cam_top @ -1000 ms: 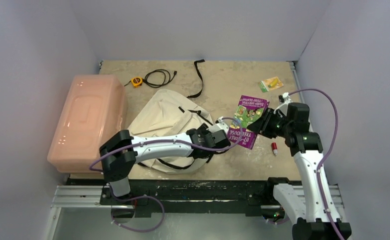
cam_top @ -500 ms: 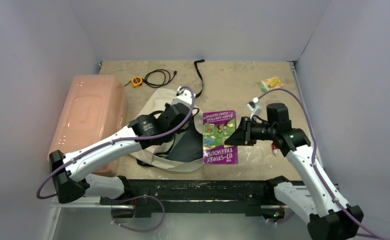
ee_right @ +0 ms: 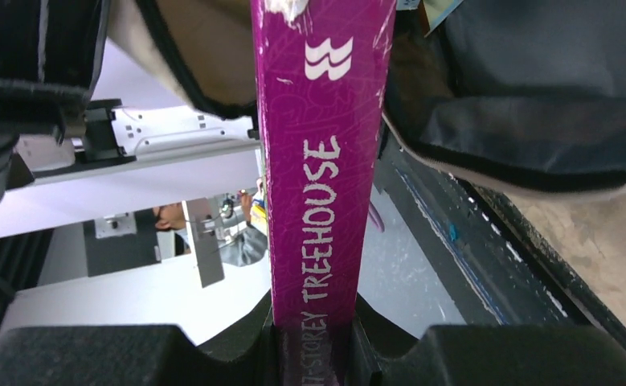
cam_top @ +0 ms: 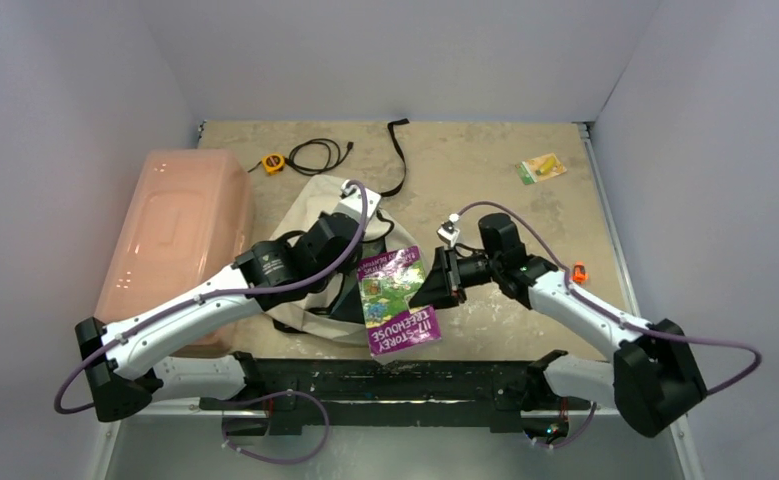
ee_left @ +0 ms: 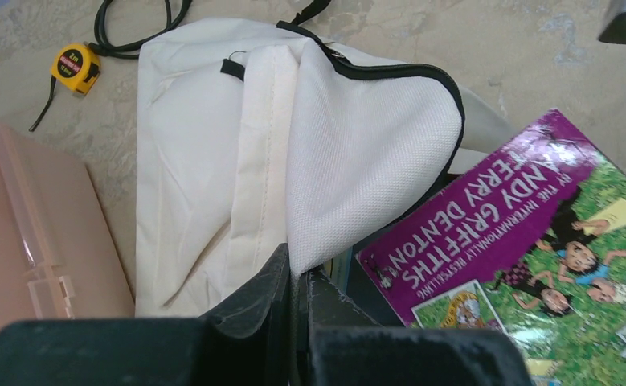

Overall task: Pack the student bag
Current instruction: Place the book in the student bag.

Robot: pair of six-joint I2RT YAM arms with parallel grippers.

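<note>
Book (cam_top: 397, 300) is the closest thing to the arm bases, a purple paperback at about 6 o'clock held above the counter (cam_top: 485, 190), cover up and a bit askew. The right jaws are clamped on its 3 o'clock edge. From the right wrist you just see a purple edge lettered "TREEHOUSE" running up between the two fingers. Its far corner pokes in under the lifted flap of the student bag (ee_left: 205, 153), right at the dark opening.

Way off at 4 o'clock there's a small red-orange thing (cam_top: 579, 272), too tiny to tell what it is.

The bag itself is a cream lump with black zipper trim, slumped at 8 to 9 o'clock. The left jaws are pinched tight on the edge of that flap, holding it up. Pink plastic bin (cam_top: 175, 240) lies just beside the bag at 9 o'clock.

Far side: yellow tape measure (cam_top: 274, 162) and a coiled black cable (cam_top: 320, 152) at 11, a black strap (cam_top: 397, 160) at 12, and a yellow-green packet (cam_top: 542, 167) at 2.
</note>
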